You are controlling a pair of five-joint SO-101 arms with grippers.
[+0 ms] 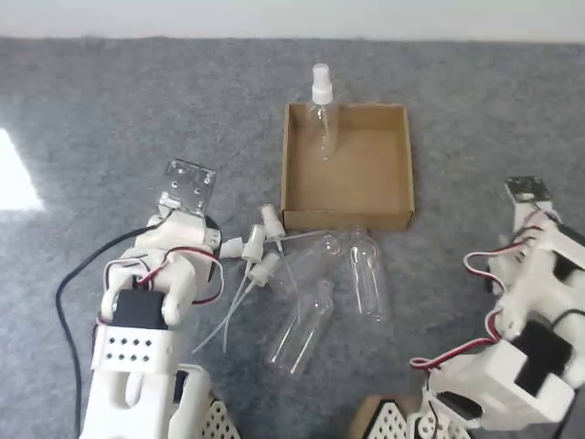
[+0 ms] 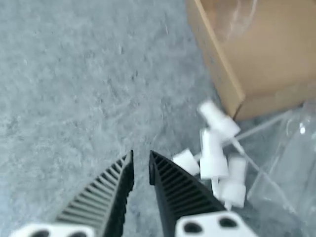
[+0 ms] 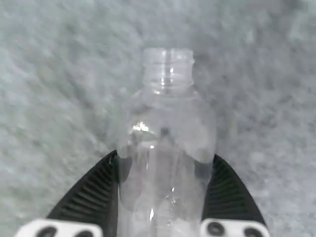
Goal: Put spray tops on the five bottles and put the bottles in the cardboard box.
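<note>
Looking down from above and behind both arms, the high view faces across the grey carpeted table [image 1: 110,101] to the cardboard box [image 1: 347,219] at mid-distance. The left wrist camera peers along the left gripper [image 2: 140,159], low over the carpet. With the high view it shares the box's near corner and the spray tops [image 2: 213,158] (a small cluster). The right wrist camera sits tight behind the right gripper [image 3: 164,159], which clasps a clear bottle [image 3: 168,98].

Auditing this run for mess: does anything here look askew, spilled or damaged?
Nothing looks spilled or broken. The uncapped bottles lie on their sides at mixed angles on the carpet in front of the cardboard box. The spray tops are heaped beside them, dip tubes crossing. One capped bottle is in the box.
</note>
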